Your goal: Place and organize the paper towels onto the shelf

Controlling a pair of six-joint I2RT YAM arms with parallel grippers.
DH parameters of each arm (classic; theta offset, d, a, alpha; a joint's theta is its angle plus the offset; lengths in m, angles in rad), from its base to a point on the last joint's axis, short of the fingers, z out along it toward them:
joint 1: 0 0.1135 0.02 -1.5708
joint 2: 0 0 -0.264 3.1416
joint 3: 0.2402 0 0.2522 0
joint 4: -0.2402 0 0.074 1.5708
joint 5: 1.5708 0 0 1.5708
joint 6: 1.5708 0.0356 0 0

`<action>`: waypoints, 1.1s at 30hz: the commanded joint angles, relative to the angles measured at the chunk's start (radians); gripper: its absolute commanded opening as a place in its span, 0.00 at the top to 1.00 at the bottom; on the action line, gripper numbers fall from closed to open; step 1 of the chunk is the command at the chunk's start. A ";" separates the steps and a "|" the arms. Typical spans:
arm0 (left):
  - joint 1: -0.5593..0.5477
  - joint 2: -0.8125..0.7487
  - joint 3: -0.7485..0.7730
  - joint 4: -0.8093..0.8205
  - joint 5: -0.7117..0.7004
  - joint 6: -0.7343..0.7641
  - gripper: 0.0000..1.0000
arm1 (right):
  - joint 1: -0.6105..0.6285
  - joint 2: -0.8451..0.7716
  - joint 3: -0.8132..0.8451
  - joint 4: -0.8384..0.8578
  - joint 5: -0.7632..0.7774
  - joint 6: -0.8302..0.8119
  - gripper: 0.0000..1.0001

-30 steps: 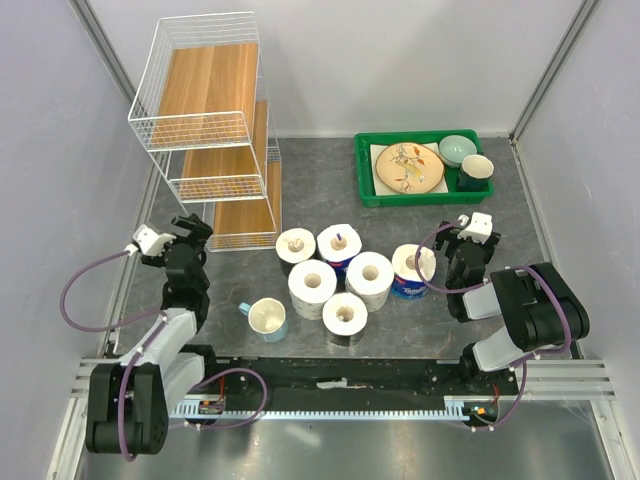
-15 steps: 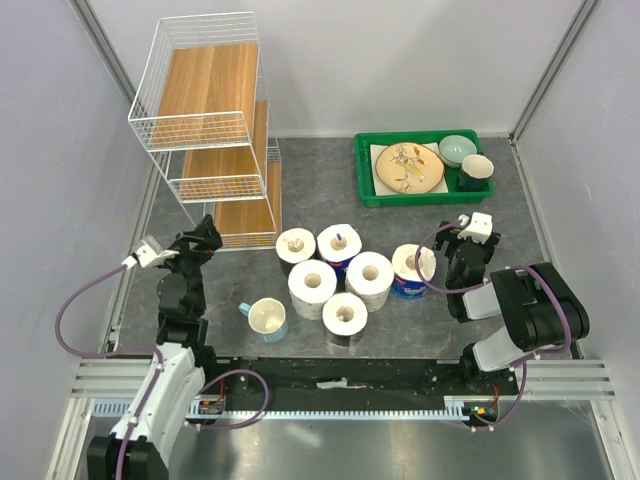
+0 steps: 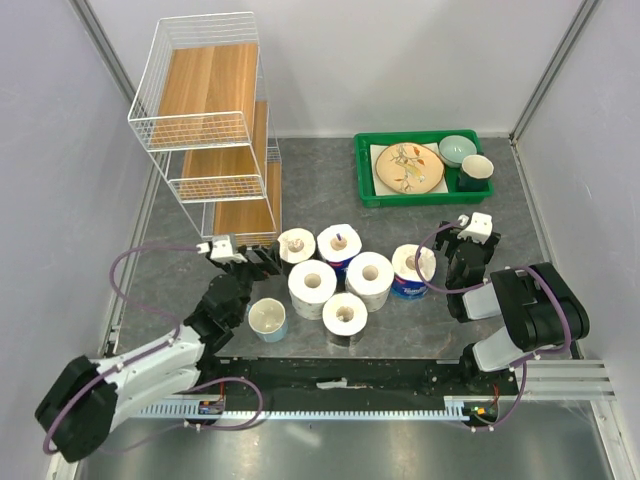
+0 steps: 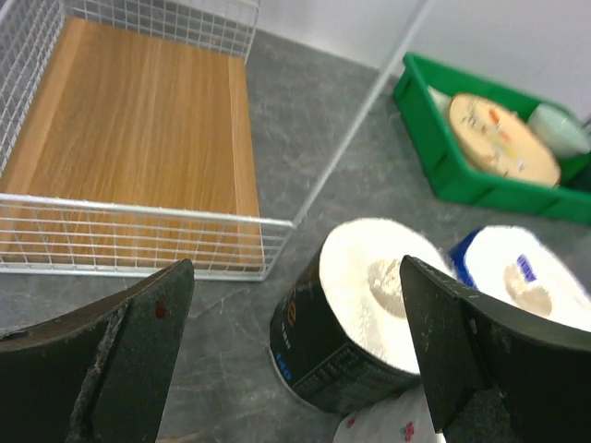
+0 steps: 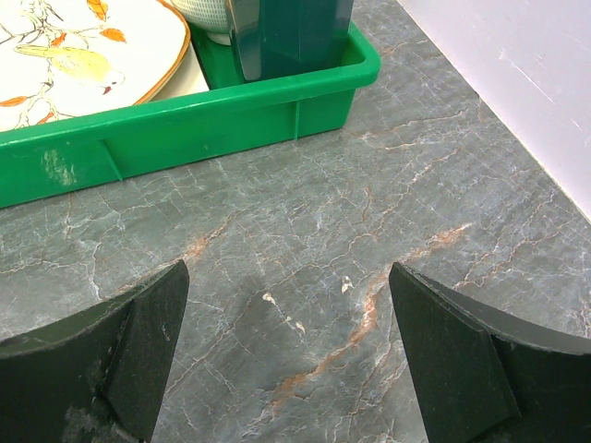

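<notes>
- Top external view:
  - the six paper towels (image 3: 345, 278) stand upright in a cluster mid-table, none on the shelf (image 3: 210, 130) yet; the shelf stands in the far-left corner
  - the left gripper (image 3: 264, 258) reaches in from the left edge, just beside the dark-wrapped roll (image 3: 295, 245), the roll nearest the shelf
  - the cup (image 3: 268, 319) sits under the left forearm toward the near edge; I would keep the elbow high so it does not get nudged
  - the right gripper (image 3: 460, 238) hangs near the right edge, just in front of the green tray (image 3: 365, 190) in the far-right corner
- Left wrist view:
  - the jaws of the left gripper (image 4: 294, 277) stand wide apart with nothing held; the dark-wrapped roll (image 4: 355, 314) sits ahead, toward the right finger
  - the step looks like an approach to grasp; a slight shift right would likely centre the roll before closing on its wrapped sides
  - a blue-wrapped roll (image 4: 517, 277) is just beside it on the far side and a speckled roll (image 4: 388, 429) crowds the near side, so the right finger has little room
  - the shelf's lowest board lies open to the left, though its wire rim must be cleared, so lift before crossing
- Right wrist view:
  - the right gripper (image 5: 288, 277) is spread and empty over bare table (image 5: 323, 305); the tray wall lies ahead, open room to the right edge
</notes>
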 commanded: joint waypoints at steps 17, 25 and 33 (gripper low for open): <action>-0.092 0.575 0.247 0.652 -0.301 0.327 0.01 | 0.003 -0.009 0.017 0.040 0.005 0.008 0.02; -0.036 0.610 0.223 0.589 -0.382 0.274 0.00 | 0.002 -0.009 0.017 0.040 0.003 0.006 0.02; 0.190 0.382 0.131 0.309 -0.270 0.052 0.00 | 0.002 -0.009 0.015 0.041 0.003 0.006 0.02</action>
